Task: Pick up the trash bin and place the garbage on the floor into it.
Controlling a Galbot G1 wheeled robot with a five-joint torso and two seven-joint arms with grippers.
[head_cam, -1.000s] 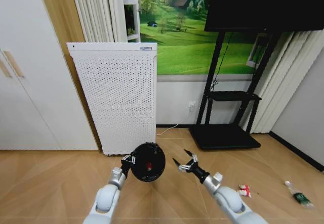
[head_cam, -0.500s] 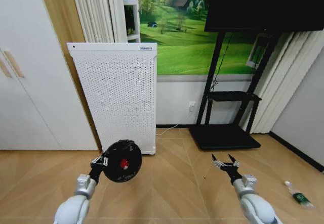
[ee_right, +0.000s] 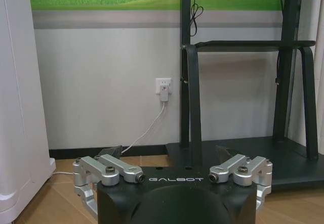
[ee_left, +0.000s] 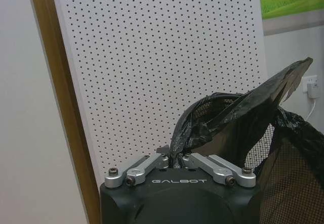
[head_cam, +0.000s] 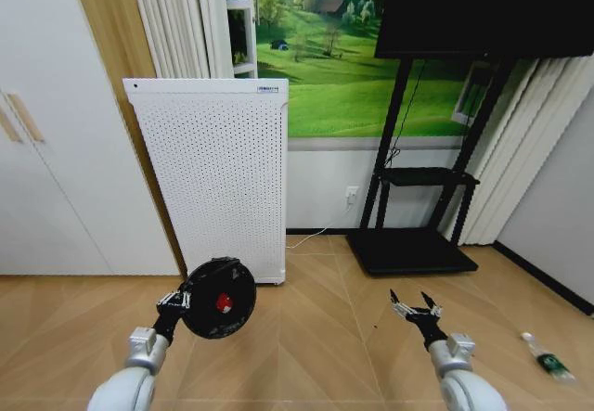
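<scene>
Against the back wall we see the big white heater panel [head_cam: 219,177] full of tiny holes, with a black TV stand [head_cam: 419,209] to its right on the wood floor [head_cam: 316,337]. Low in front of the white panel, we hold the trash bin [head_cam: 219,298] up off the floor, its open mouth facing our head camera. It is a small round black bin with a shiny black bag [ee_left: 243,118] inside, and something small and red [head_cam: 223,302] sits in it. Our left gripper [head_cam: 173,301] is squeezed tight on the bin's rim, pinching the bag too. Our right gripper [head_cam: 414,305] hangs over bare floor to the right, well apart from the bin, with its fingers spread wide and nothing between them. Far to the right, near the wall, a little clear bottle [head_cam: 548,356] with a green label lies on the floor.
</scene>
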